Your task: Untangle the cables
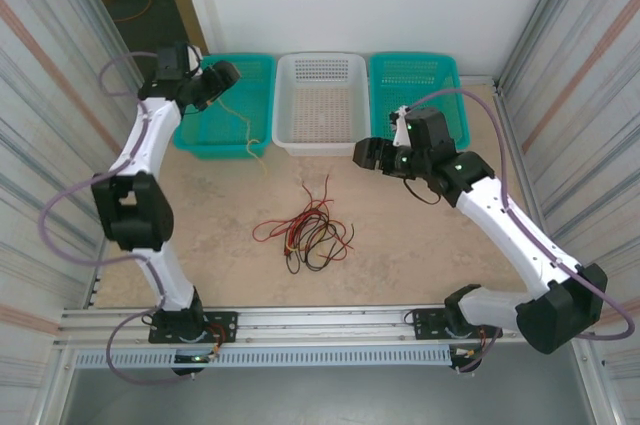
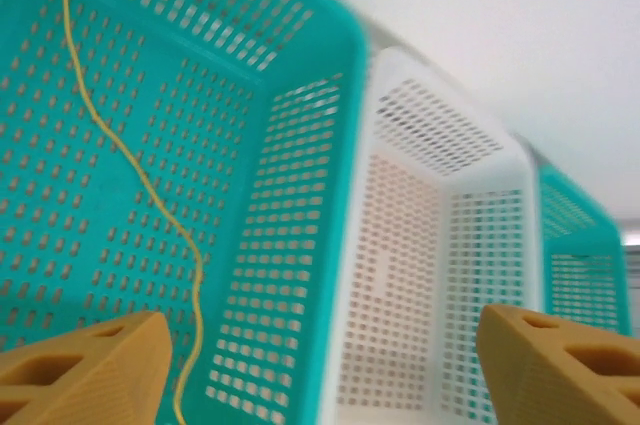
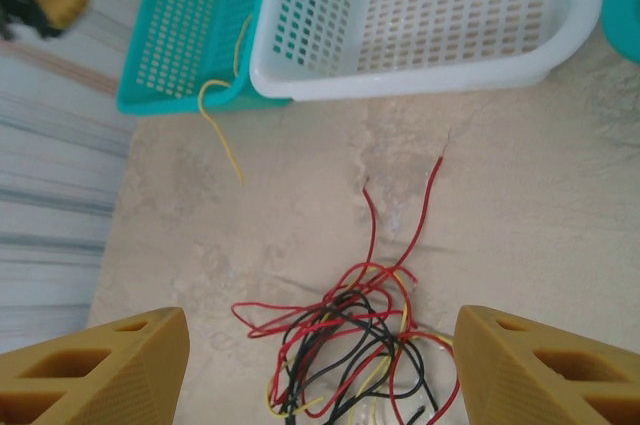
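Note:
A tangle of red, black and pale yellow cables [image 1: 308, 230] lies in the middle of the table, also seen in the right wrist view as the cable tangle [image 3: 350, 345]. One yellow cable [image 2: 150, 195] lies in the left teal basket [image 1: 225, 105] and hangs over its front rim onto the table [image 1: 263, 175]. My left gripper [image 1: 222, 75] hovers open over that basket, nothing between its fingers [image 2: 85, 370]. My right gripper [image 1: 362, 155] is open, above the table in front of the white basket, with the tangle below it and apart from it.
A white basket [image 1: 320, 100] stands at the back centre and a second teal basket [image 1: 415, 85] at the back right. Corrugated walls flank both sides. Bare table surrounds the tangle.

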Robot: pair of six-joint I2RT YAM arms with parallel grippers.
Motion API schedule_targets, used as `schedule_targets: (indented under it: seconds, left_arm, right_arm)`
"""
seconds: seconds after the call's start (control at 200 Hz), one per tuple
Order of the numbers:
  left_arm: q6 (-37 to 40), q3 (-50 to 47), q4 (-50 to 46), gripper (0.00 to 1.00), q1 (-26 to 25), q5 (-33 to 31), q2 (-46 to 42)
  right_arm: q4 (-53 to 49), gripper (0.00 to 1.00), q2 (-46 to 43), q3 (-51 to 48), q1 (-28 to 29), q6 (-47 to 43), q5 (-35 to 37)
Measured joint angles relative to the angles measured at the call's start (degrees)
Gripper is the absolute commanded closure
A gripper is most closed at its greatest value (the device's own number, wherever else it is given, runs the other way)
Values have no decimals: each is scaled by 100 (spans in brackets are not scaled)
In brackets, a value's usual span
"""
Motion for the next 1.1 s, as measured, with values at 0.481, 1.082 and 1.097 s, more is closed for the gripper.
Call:
schedule_targets:
  seconds: [0.481, 1.082, 1.097]
  left_arm:
    - [857, -4028, -278, 32, -1226, -247, -3108]
    - [614, -5394, -798, 57, -2979, 258, -3410]
    - [588, -5427, -807, 58, -3036, 319, -3412]
  right_arm:
    - [-81, 35, 433, -258, 671, -103, 459]
    - [-337, 45, 1644, -592, 2127, 131, 809]
    - [-337, 45, 1692, -546, 2138, 131, 815]
